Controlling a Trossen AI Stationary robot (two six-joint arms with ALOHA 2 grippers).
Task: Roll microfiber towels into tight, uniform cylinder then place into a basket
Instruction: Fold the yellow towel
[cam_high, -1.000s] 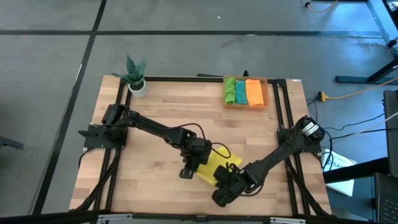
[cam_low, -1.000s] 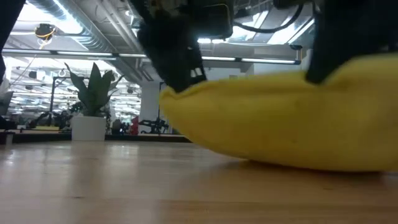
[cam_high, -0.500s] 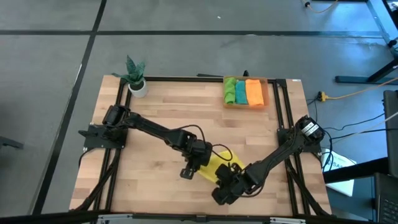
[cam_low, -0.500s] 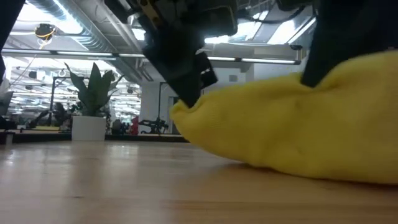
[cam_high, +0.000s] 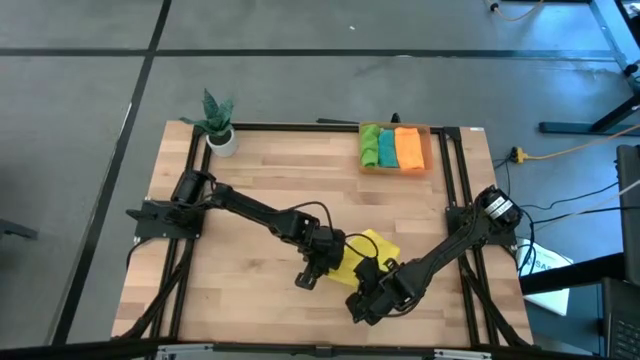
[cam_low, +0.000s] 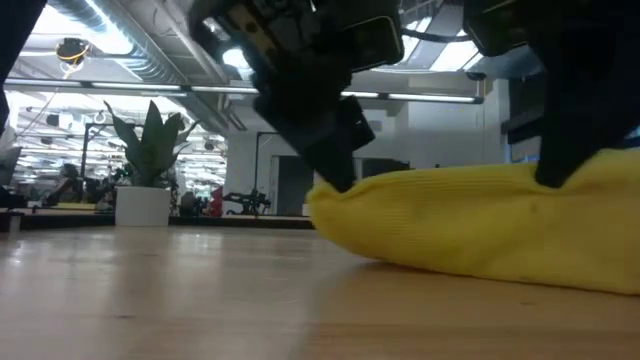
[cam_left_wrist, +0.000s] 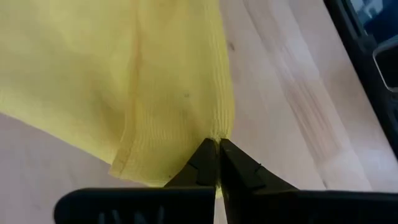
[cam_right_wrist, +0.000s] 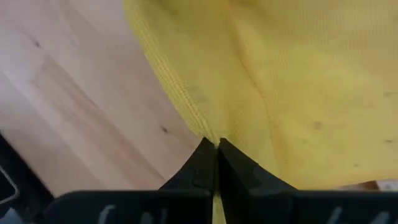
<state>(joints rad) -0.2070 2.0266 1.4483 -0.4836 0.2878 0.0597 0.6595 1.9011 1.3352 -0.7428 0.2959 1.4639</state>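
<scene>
Now yellow towel (cam_high: 366, 258) edge pinched between left claw (cam_high: 325, 266) and right claw (cam_high: 372, 288).

- Robotics lab / open-plan industrial workspace.
- Wooden table (cam_high: 250, 170) in a black frame, two arms bolted on.
- Grey concrete floor (cam_high: 300, 80) with taped lines, yellow cable (cam_high: 560, 150) trailing.
- Exposed ducts (cam_low: 130, 40) and strip lights overhead; more benches and gear behind the potted plant (cam_low: 148, 170).

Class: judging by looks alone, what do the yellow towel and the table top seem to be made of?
Yellow towel: soft knitted or woven cloth, probably microfiber; fine ribbed texture, stitched hem, matte folds. Table top: wood, likely sealed planks; pale grain streaks, plank seams, slight sheen.
</scene>
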